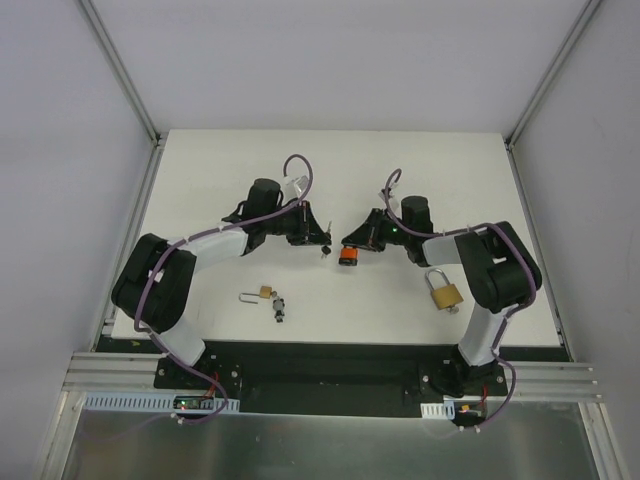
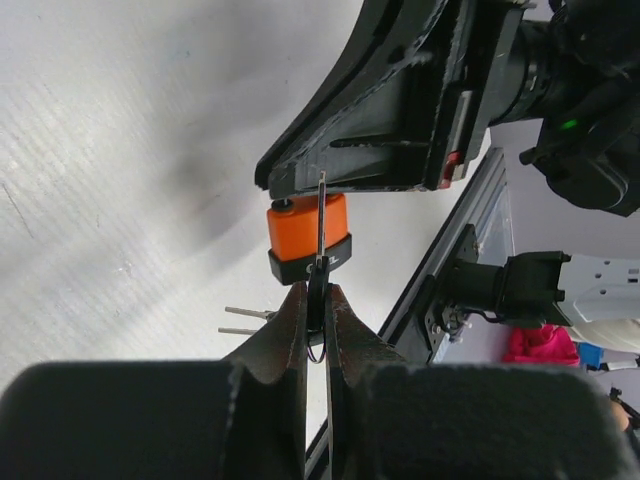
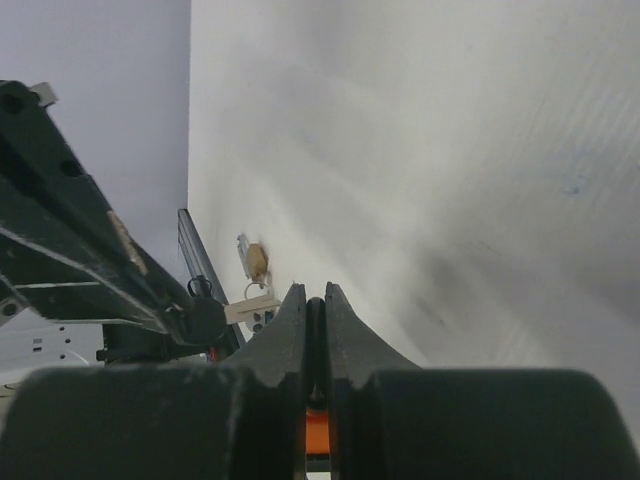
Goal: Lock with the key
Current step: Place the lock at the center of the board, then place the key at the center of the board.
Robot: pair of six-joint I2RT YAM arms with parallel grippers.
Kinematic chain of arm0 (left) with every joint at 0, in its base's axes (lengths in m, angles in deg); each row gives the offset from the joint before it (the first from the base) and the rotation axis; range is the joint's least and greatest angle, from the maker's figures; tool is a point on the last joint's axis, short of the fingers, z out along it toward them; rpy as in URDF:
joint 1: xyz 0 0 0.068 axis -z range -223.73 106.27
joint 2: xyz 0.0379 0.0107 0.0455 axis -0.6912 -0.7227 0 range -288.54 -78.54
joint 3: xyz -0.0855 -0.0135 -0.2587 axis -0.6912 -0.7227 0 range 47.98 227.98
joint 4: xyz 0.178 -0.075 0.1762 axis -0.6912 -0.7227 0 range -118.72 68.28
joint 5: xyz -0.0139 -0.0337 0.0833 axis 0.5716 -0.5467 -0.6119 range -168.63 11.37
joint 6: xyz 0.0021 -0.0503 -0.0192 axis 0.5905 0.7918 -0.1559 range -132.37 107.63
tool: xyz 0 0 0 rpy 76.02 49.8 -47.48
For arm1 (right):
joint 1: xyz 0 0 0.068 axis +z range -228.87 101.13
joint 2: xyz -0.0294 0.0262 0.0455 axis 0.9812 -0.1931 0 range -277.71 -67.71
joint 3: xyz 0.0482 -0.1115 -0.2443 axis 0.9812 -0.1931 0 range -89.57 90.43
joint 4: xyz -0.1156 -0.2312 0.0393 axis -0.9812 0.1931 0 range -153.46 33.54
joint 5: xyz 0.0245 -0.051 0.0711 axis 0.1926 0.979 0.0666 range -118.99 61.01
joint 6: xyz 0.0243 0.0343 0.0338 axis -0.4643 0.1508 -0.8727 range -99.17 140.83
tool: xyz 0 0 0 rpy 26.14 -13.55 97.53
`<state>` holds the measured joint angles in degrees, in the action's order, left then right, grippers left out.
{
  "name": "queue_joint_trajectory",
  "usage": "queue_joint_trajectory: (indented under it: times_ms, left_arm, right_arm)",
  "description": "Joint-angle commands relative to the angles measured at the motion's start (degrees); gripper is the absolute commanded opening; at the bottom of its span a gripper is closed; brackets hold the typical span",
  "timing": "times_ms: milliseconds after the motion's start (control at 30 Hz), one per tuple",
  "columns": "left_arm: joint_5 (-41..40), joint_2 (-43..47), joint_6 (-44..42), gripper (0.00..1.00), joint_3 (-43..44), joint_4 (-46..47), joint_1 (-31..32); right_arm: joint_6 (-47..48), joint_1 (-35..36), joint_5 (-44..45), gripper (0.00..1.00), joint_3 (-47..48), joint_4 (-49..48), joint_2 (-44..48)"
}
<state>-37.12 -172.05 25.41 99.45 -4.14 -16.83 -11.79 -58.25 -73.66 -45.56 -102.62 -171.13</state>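
Note:
My right gripper (image 1: 353, 243) is shut on the shackle of an orange padlock (image 1: 348, 258) with a black base and holds it above the table. In the right wrist view the gripper (image 3: 315, 296) shows closed fingers, with orange (image 3: 316, 435) between them. My left gripper (image 1: 319, 238) is shut on a key (image 1: 325, 250) with a black head. In the left wrist view this gripper (image 2: 318, 292) points the thin key blade (image 2: 321, 220) up across the orange padlock (image 2: 300, 228). I cannot tell whether the blade is in the keyhole.
A large brass padlock (image 1: 445, 292) lies on the white table at the right. A small brass padlock (image 1: 265, 293) with an open shackle and a key bunch (image 1: 279, 309) lie front centre; the small brass padlock also shows in the right wrist view (image 3: 257, 260).

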Motion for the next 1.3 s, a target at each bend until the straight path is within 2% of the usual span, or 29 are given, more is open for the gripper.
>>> queue_joint_trajectory:
  times_ms: [0,200,300,433,600,700,767,800,900,1133,1267]
  left_arm:
    - [-0.6,-1.9,-0.4,0.00,3.6,-3.4,-0.5]
    - [-0.4,-3.9,-0.2,0.00,3.7,-3.8,-0.5]
    - [-0.2,-4.1,-0.2,0.00,3.6,-3.8,-0.5]
    - [-0.3,-3.9,-0.3,0.00,3.4,-4.1,-0.5]
    - [-0.3,-3.7,-0.5,0.00,3.3,-4.6,-0.5]
    - [-0.4,-3.8,-0.4,0.00,2.9,-4.7,-0.5]
    - [-0.6,-4.0,-0.4,0.00,2.8,-4.8,-0.5]
    - [-0.6,-4.1,-0.3,0.01,2.7,-4.8,-0.5]
    - [-0.2,-5.2,-0.1,0.06,2.9,-4.8,-0.5]
    - [0.5,-6.9,0.2,0.18,3.6,-4.8,-0.5]
    - [0.8,-7.8,0.4,0.24,4.0,-4.8,-0.4]
  right_arm:
    - [-1.3,0.9,0.3,0.01,2.1,-4.4,-2.7]
    - [0.4,1.2,1.2,0.04,3.9,-0.7,-5.6]
    - [3.9,1.8,2.8,0.08,5.4,4.8,-5.5]
    - [7.4,2.6,5.7,0.23,7.0,11.9,-5.0]
    - [8.5,2.8,7.5,0.28,7.1,13.9,-4.5]
    - [8.9,2.8,9.0,0.36,6.5,15.1,-3.3]
    - [9.8,2.8,10.6,0.46,6.3,16.1,-2.1]
    - [10.0,2.8,11.1,0.49,6.4,17.1,-1.7]
    - [11.0,2.8,12.2,0.67,6.5,17.8,-0.3]
    - [11.1,2.8,11.0,0.77,8.2,18.9,-0.2]
    - [11.5,2.7,10.8,0.79,8.5,19.4,0.8]
